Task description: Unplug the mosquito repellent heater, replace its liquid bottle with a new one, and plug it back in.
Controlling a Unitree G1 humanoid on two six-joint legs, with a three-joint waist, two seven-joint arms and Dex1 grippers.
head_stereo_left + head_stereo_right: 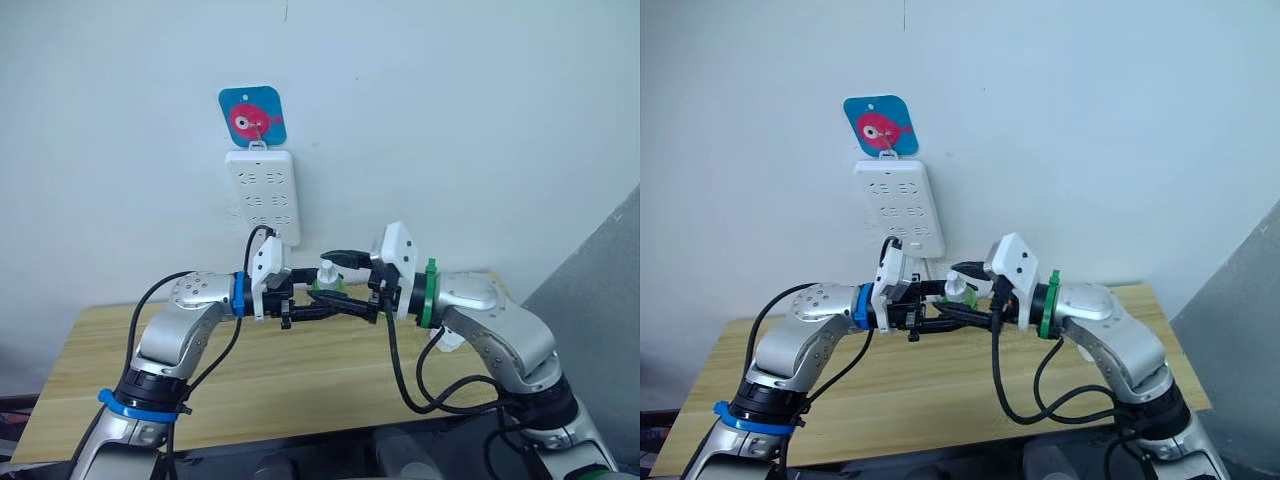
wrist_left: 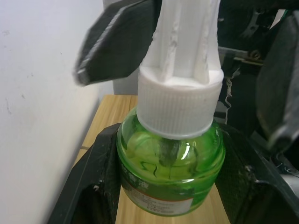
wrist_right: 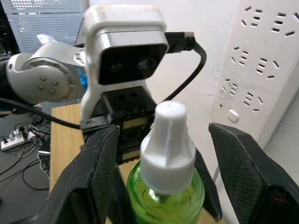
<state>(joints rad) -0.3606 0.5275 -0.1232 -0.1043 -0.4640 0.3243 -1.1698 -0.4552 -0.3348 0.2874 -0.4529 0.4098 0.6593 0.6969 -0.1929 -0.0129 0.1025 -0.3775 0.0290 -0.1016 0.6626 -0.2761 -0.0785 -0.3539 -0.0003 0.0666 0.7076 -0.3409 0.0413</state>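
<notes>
A green liquid bottle (image 2: pixel 169 164) with a white ribbed cap (image 3: pixel 167 140) hangs in the air above the table, in front of the wall. My left gripper (image 2: pixel 170 191) is shut on its green body, one black finger on each side. My right gripper (image 3: pixel 168 158) faces it from the other side and is open, its two fingers (image 3: pixel 93 177) standing wide on both sides of the cap without touching it. Both grippers meet at the bottle (image 1: pixel 328 273). A bit of white (image 1: pixel 450 340) shows behind my right forearm; I cannot tell whether it is the mosquito repellent heater.
A tall white power strip (image 1: pixel 262 195) hangs on the wall from a blue fish hook (image 1: pixel 252 115), just behind and above the grippers. Below them lies the wooden table (image 1: pixel 100 350). A grey panel (image 1: pixel 600 290) stands at the right.
</notes>
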